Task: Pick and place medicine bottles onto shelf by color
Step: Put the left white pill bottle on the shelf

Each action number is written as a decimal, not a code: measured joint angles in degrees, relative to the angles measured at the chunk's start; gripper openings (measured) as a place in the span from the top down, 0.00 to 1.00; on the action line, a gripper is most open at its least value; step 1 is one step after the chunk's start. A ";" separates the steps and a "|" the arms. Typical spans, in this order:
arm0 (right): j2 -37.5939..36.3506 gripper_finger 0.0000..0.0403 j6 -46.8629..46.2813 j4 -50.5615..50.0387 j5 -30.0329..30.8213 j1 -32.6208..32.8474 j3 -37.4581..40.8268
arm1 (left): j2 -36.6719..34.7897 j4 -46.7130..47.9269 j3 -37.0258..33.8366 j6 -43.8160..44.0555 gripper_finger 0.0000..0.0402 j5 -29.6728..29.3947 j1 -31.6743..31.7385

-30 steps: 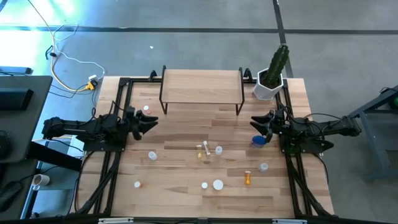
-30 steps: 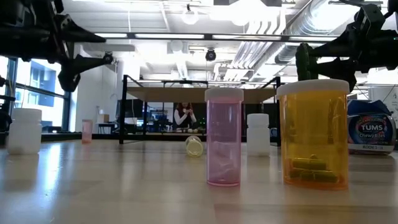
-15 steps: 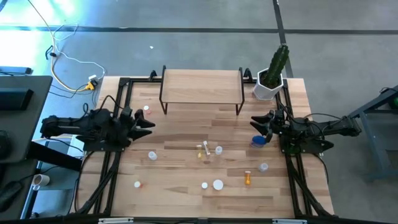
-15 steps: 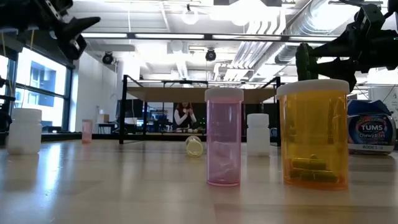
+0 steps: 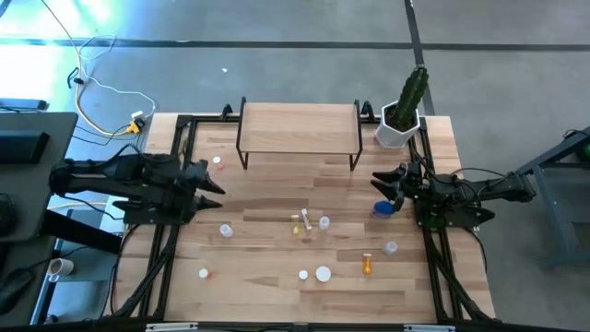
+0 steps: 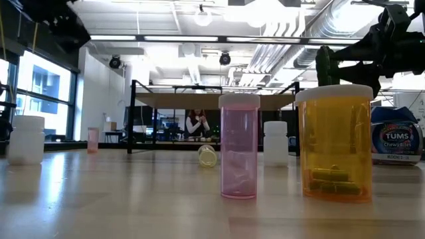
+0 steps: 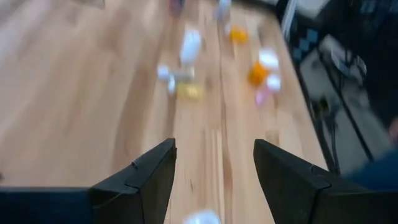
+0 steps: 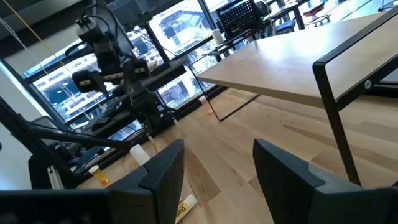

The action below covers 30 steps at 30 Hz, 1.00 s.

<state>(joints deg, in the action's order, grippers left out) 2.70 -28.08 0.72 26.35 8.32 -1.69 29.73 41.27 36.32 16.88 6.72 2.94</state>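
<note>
Small medicine bottles are scattered upright and lying on the tabletop: a white one [image 5: 226, 231], an orange one [image 5: 368, 266], several white or clear ones around [image 5: 323, 273], and a pinkish one [image 5: 218, 160] near the shelf. A blue jar [image 5: 383, 208] stands just in front of my right gripper [image 5: 380, 184]. The low view shows a pink bottle [image 6: 239, 146] and an orange one [image 6: 335, 143] close up. The shelf [image 5: 300, 124] stands on black legs at the far middle, its top bare. My left gripper [image 7: 214, 168] is open, raised over the table's left side and tipped down. My right gripper [image 8: 217, 168] is open, level, at the right side.
A white pot with a green plant [image 5: 404, 115] stands at the far right beside the shelf. Black frame rails [image 5: 175, 148] run along both table sides. Bare wood lies between the shelf's front legs and the scattered bottles.
My left gripper has risen, leaving the top of the low view, drawn back a little toward the table's left edge, and tipped its fingers down toward the tabletop. It has stayed open. The bottles have kept their places.
</note>
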 joint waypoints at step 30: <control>0.00 0.55 0.00 0.01 -0.30 -0.02 0.00 | 30.02 5.22 0.11 5.50 0.49 -7.91 -17.77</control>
<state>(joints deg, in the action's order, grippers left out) 2.70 -28.08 0.73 26.05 8.30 -1.69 59.76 46.49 36.42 22.39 -1.19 -14.83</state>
